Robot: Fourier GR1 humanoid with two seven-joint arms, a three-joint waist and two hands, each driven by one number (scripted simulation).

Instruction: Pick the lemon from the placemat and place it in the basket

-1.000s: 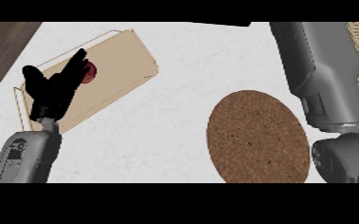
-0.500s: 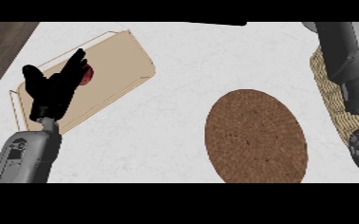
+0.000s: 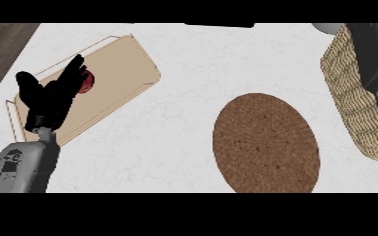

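Note:
The round brown placemat lies right of centre with nothing on it. No lemon shows in the head view. The woven basket stands at the right edge, cut off by the frame. A dark part of my right arm or hand hangs over the basket's far end, and the frame's edge hides most of it. At the left my left hand rests open, fingers up, above a tan tray.
The tan tray lies tilted at the left. A small red object sits in it, half hidden behind my left hand. A dark wooden strip borders the white counter at the far left.
My right forearm has swung from above the placemat to the right edge, uncovering the basket. The left hand has stayed where it was.

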